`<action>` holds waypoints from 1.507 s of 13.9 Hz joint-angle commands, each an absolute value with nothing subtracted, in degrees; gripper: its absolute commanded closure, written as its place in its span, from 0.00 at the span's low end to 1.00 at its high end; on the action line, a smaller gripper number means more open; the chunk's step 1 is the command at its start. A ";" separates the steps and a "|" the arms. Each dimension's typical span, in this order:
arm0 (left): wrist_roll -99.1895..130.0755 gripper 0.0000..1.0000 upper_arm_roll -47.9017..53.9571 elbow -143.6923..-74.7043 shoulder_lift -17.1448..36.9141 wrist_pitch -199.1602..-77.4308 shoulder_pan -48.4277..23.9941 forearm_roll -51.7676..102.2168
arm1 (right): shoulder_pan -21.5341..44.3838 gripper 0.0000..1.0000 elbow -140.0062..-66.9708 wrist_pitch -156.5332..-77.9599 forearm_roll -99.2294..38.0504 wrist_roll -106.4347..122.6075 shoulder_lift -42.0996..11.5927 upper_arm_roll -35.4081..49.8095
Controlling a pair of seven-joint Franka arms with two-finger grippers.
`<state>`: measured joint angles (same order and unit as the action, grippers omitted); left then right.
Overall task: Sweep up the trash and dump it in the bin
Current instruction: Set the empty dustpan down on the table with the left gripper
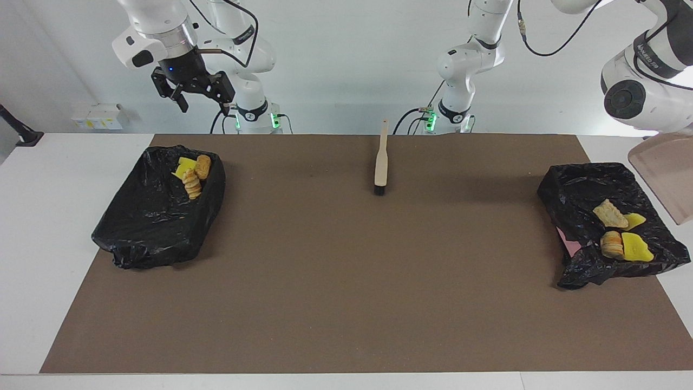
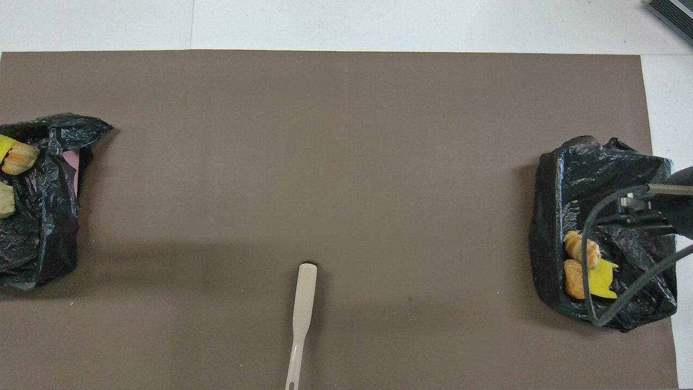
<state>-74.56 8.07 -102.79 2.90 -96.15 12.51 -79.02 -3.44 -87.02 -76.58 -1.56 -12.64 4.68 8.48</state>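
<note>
Two black-bagged bins hold the trash. In the bin (image 1: pixel 574 189) at the left arm's end lie two tan bread lumps (image 1: pixel 610 214) and two yellow sponge pieces (image 1: pixel 634 247); the overhead view shows this bin (image 2: pixel 43 227) with some pieces (image 2: pixel 19 157). The beige dustpan (image 1: pixel 663 173) hangs tilted and bare beside that bin, under the left arm's wrist, and the left gripper itself is out of view. The bin (image 1: pixel 146 227) at the right arm's end holds a sponge piece (image 1: pixel 186 164) and two pastry lumps (image 1: pixel 191 183). My right gripper (image 1: pixel 192 92) hangs open, high over that bin's robot-side end.
A beige brush (image 1: pixel 381 157) lies on the brown mat (image 1: pixel 346 281) near the robots at mid-table, bristles pointing away from them; it also shows in the overhead view (image 2: pixel 302 303). The right arm's cable loops over its bin (image 2: pixel 552 216).
</note>
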 commanded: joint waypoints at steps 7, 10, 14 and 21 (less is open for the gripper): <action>-59.26 1.00 7.38 -100.81 2.46 -79.28 1.33 -51.19 | -5.01 0.00 -88.15 -75.50 -2.46 -9.58 5.80 8.26; -48.97 1.00 7.47 -101.60 1.84 -79.10 -0.88 -39.76 | -5.45 0.00 -88.15 -75.32 -2.46 -9.49 5.80 8.17; -35.11 1.00 7.47 -102.83 2.90 -81.47 -4.99 -26.49 | -5.54 0.00 -88.15 -74.97 -2.46 -9.49 5.80 8.17; -7.15 1.00 7.47 -102.48 6.94 -90.69 -15.19 -8.37 | -6.42 0.00 -88.15 -74.01 -2.46 -9.58 5.80 8.17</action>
<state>-12.59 8.64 -102.50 6.55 -87.83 -12.60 -11.54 -5.10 -87.09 -74.92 -1.57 -11.72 4.69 7.97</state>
